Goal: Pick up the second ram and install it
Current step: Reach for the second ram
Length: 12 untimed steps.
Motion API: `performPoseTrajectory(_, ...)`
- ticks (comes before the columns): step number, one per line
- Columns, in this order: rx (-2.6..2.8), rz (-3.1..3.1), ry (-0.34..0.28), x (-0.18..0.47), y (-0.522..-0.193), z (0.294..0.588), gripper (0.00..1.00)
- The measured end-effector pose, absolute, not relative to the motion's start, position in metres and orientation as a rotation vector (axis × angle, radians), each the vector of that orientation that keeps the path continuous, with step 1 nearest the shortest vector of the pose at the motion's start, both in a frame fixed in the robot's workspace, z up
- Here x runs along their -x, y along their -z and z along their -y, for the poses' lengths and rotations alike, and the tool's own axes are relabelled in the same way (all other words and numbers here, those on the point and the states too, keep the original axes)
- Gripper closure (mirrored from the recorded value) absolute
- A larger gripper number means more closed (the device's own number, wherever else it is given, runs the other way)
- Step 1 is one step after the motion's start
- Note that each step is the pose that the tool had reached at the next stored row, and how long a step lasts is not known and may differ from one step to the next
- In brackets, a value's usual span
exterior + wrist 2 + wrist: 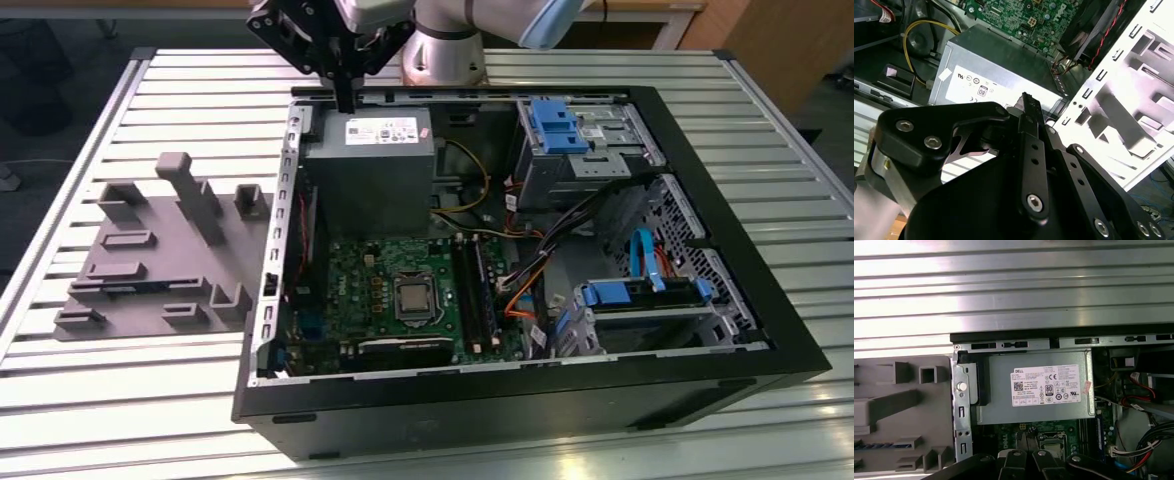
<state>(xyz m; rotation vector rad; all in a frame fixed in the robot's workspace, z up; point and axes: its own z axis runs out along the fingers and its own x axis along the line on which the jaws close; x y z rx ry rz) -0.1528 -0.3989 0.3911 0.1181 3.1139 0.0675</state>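
Gripper above the power supply, fingers pinched together, holding nothing.
We spot the second ram in the grey holder, toward the exterior view's left of the gripper, long axis left-right there.

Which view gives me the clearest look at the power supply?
The first wrist view: the power supply lies square-on, its label fully visible. The exterior view shows it at an angle, near the gripper. In the second wrist view the gripper's body covers part of it.
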Motion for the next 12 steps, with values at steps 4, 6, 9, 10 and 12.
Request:
performPoseTrajectory(4, -0.118, -3.114, -0.068, 0.1542, -0.3909, 0.3989, 0.89)
performPoseTrajectory(6, -0.118, -3.114, -0.068, 0.155, -0.3909, 0.3989, 0.89)
performPoseTrajectory(9, -0.118, -3.114, -0.068, 0.1565, -0.3907, 0.399, 0.89)
performPoseTrajectory(10, -0.118, -3.114, -0.068, 0.1569, -0.3907, 0.3989, 0.89)
performPoseTrajectory(12, -0.118, -3.114, -0.068, 0.1578, -0.3906, 0.3989, 0.89)
